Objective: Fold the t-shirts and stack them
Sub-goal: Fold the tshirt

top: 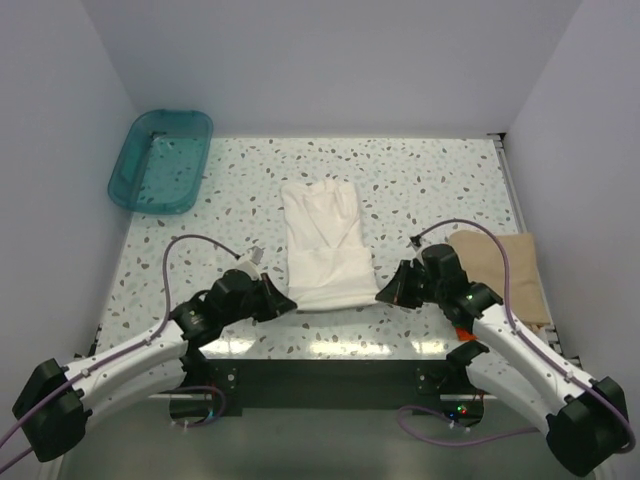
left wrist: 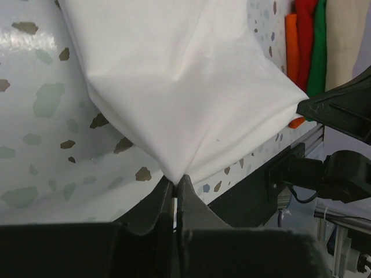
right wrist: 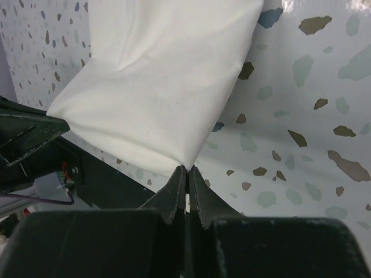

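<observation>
While your left and right jaws each clench a near corner, the off-white t-shirt (top: 322, 245) lies centred on the counter (top: 430, 180).
Its near hem sits close to the 6 o'clock edge; bare counter opens toward 12 o'clock; tan t-shirt (top: 505, 270) at 3, teal tub (top: 160, 160) at 10.

The table (top: 420, 170) has a glossy white top flecked with grey and dark chips, and it spreads away ahead of the left gripper (top: 290, 303) and the right gripper (top: 380, 296). Just behind both grippers, soft glare patches (top: 340, 345) lie on the top beside its dark near frame (top: 330, 385). Far ahead of them rises a plain pale grey back wall (top: 330, 60), with a bright strip along its foot. A left wall (top: 50, 150) and a right wall (top: 590, 150), both plain too, stand outward of each gripper. A metal rail (top: 513, 200) edges the table beyond the right gripper. The grey surface (top: 330, 440) below the frame may be floor.
</observation>
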Available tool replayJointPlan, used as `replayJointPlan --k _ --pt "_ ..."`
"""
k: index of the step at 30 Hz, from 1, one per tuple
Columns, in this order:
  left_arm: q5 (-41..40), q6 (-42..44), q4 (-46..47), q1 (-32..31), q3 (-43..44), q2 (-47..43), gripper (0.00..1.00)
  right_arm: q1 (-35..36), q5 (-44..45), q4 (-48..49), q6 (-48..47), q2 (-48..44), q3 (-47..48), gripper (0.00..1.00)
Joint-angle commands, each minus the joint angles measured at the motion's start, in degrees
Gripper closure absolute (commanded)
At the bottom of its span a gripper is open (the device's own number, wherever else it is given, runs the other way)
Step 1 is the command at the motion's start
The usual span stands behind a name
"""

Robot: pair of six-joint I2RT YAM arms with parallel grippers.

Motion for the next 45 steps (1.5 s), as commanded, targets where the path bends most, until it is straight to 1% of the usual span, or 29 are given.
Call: replayJointPlan --k 1,2,3,4,8,9,11,12,13,15,16,17,18,20,24,26,31,32,34,35,36,37,38,39,40,41,42,43,45 --pt "-4.24 2.9 -3.72 0.06 7.11 -0.53 1.0 -0.41 3.63 -2.55 -2.07 1.52 6.24 1.0" --pt "-4.16 3.07 -4.51 0.14 8.6 -0.35 1.0 -0.32 4.16 -2.81 -2.07 2.05 7.39 1.0" --pt "-6.6 3.51 -5.3 0.15 11.57 0.26 1.0 -0.32 5.29 -2.9 -2.5 2.67 9.92 1.0" --pt "-7.15 3.95 -5.31 0.15 13.0 0.79 1.0 -0.32 5.91 -2.99 -2.68 3.37 11.25 1.0" --pt "-8.65 7.02 -5.84 2.69 21.17 6.49 1.0 -0.85 7.76 -2.72 -3.82 10.74 19.16 1.0" --pt "-7.78 7.73 -5.66 3.83 24.4 10.07 1.0 -0.85 7.94 -2.37 -4.17 14.59 22.57 1.0" --pt "-5.58 9.75 -4.61 7.52 27.15 15.79 1.0 -1.55 8.21 -1.14 -4.88 18.48 26.1 1.0" --pt "-4.7 10.19 -3.82 10.57 29.34 17.48 1.0 -1.9 7.86 -0.71 -5.14 23.11 29.77 1.0" --pt "-2.25 10.98 -2.68 12.17 30.31 19.32 1.0 -2.08 7.68 -0.35 -5.58 25.15 31.64 1.0" --pt "-0.83 11.34 -0.48 15.77 33.81 24.86 1.0 -2.96 7.77 0.53 -5.93 31.55 36.98 1.0" --pt "0.74 12.03 0.13 16.66 35.23 26.7 1.0 -3.57 7.33 0.53 -6.37 34.11 38.93 1.0" --pt "1.11 12.3 0.4 17.45 36.99 30.64 1.0 -4.53 6.98 0.7 -6.55 36.05 40.78 1.0" --pt "1.37 12.65 0.32 18.68 40.48 32.5 1.0 -4.98 6.8 1.23 -6.64 40.25 44.28 1.0" --pt "2.34 13.36 0.49 19.83 43.76 37.67 1.0 -6.47 5.75 1.14 -6.9 44.14 48.07 1.0" --pt "3.83 13.8 0.93 23.51 51.48 45.34 1.0 -8.32 3.82 0.62 -7.78 53.98 59.48 1.0" --pt "4.8 13.71 1.37 24.92 54.21 49.2 1.0 -9.37 3.29 0.62 -7.78 59.15 63.01 1.0" --pt "7.43 13.62 3.74 29.93 58.79 56.59 1.0 -10.43 0.74 0.44 -8.66 69.63 75.58 1.0" --pt "8.31 13.88 5.74 30.46 60.54 59.56 1.0 -10.78 0.3 0.35 -8.75 73.39 79.08 1.0" --pt "9.45 14.41 6.03 31.96 62.83 62.83 1.0 -11.05 -0.93 1.14 -8.66 76.66 82.09 1.0" --pt "10.42 14.59 7.59 32.4 64.76 66.06 1.0 -11.22 -1.81 1.14 -8.66 78.77 83.84 1.0" --pt "11.91 14.94 9.44 33.27 65.56 67.66 1.0 -11.31 -2.51 1.84 -8.83 81.83 86.91 0.97" --pt "13.92 15.2 11.11 33.63 66.26 69.16 0.97 -11.31 -2.78 1.85 -9.1 83.6 88.42 0.85" --pt "14.64 15.2 13.65 34.15 67.58 71.87 0.88 -11.66 -2.87 1.85 -9.19 84.93 89.91 0.76" --pt "15.34 15.12 14.46 35.29 68.29 73.03 0.66 -11.92 -3.13 1.41 -9.36 87.29 92.89 0.66" --pt "16.57 14.68 15.08 35.91 68.81 73.91 0.59 -12.19 -3.31 1.15 -9.62 88.01 94.22 0.51" --pt "16.75 14.5 15.43 37.14 69.26 74.44 0.55 -12.8 -3.48 0.8 -10.06 88.54 96.41 0.44" --pt "16.93 14.41 15.78 37.67 68.91 74.19 0.49 -13.07 -3.22 -0.69 -10.41 88.72 97.13 0.38" --pt "16.84 14.33 16.74 38.2 68.3 73.4 0.47 -13.76 -2.79 -1.14 -11.37 87.94 97.31 0.29" --pt "15.97 14.33 17.45 38.55 65.23 69.98 0.43 -14.03 -1.56 -1.14 -12.08 85.65 95.04 0.27"
